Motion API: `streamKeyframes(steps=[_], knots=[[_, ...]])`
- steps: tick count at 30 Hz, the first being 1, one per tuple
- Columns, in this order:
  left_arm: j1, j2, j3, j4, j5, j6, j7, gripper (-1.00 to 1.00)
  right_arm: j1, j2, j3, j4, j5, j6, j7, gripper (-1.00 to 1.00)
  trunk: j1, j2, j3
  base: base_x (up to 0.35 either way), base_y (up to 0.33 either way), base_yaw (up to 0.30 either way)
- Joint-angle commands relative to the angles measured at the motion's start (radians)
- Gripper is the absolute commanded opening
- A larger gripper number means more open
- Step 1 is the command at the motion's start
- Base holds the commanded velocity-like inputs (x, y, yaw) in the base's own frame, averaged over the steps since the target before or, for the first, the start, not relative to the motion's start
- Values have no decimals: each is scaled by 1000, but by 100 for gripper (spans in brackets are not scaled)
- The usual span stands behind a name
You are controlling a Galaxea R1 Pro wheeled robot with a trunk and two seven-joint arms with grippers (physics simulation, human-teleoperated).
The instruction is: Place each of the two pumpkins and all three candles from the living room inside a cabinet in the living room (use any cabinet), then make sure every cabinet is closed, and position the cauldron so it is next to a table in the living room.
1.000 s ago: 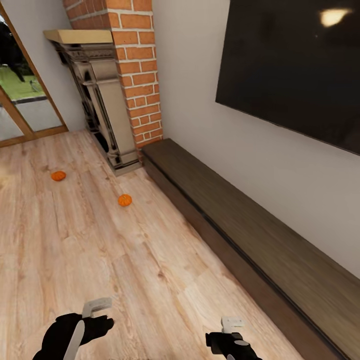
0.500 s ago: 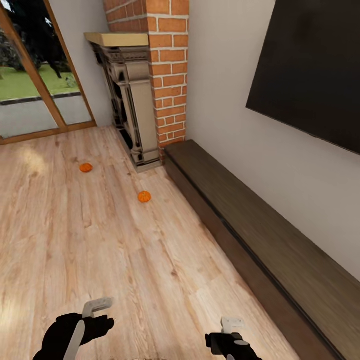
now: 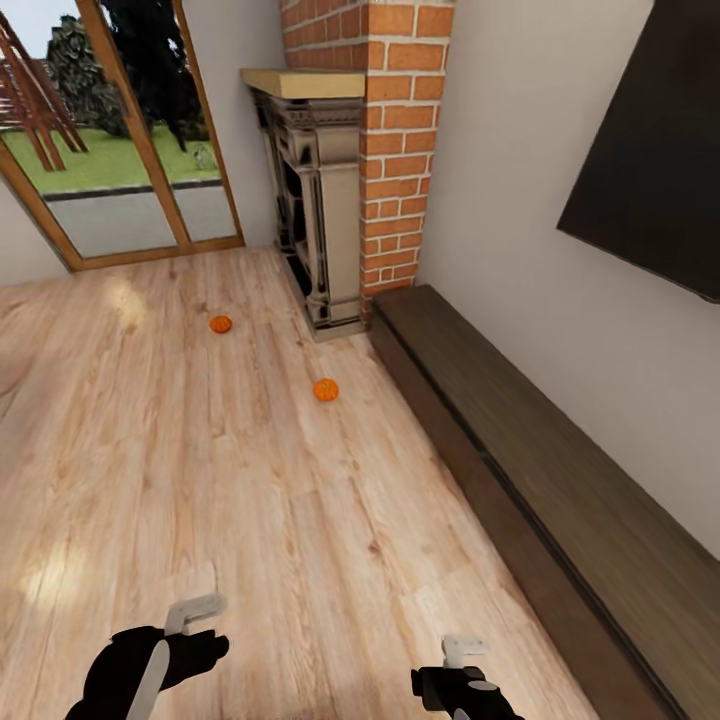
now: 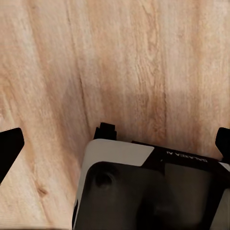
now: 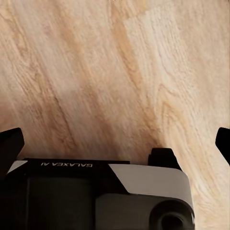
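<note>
Two small orange pumpkins lie on the wood floor: one [image 3: 326, 390] near the cabinet's far end, the other [image 3: 220, 324] further out toward the glass doors. The cabinet [image 3: 520, 470] is a long, low, dark brown unit along the right wall, with its fronts shut. My left gripper [image 3: 190, 612] and right gripper [image 3: 463, 648] hang low at the near edge, far from both pumpkins. Each wrist view looks down at bare floor, with the black fingertips [image 4: 9, 148] [image 5: 9, 143] spread wide and nothing between them. The candles and the cauldron are out of view.
A brick fireplace [image 3: 335, 200] with a pale mantel stands at the cabinet's far end. A dark TV screen [image 3: 650, 180] hangs on the wall above the cabinet. Wood-framed glass doors [image 3: 120, 170] are at the back left. Wood floor [image 3: 200, 480] stretches between me and the pumpkins.
The camera has turned left, so the fireplace, pumpkins and cabinet have shifted right in the picture and more of the glass doors shows. Both arms keep the same pose.
</note>
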Motion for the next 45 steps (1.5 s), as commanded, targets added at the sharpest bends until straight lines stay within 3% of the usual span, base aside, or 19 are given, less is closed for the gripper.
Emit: streamKeyframes(steps=[1,12,22,37,45], knots=[[0,0,1,0,0,0,-1,100,0,0,0,0,0,0,0,100,-4,7,3,0,0,289],[0,2,3,0,2,-11,-10,100,0,0,1,0,0,0,0,100,-4,7,3,0,12,289],[1,4,4,0,2,-14,-12,100,0,-2,3,-6,4,-5,1,100,-4,7,3,0,222,267],[1,4,4,0,2,-5,-12,100,0,-2,29,-5,9,-20,-2,100,-4,7,25,2,10,31],[1,4,3,0,2,-4,-12,100,0,-2,31,-2,9,-70,0,100,-4,7,38,30,0,0]])
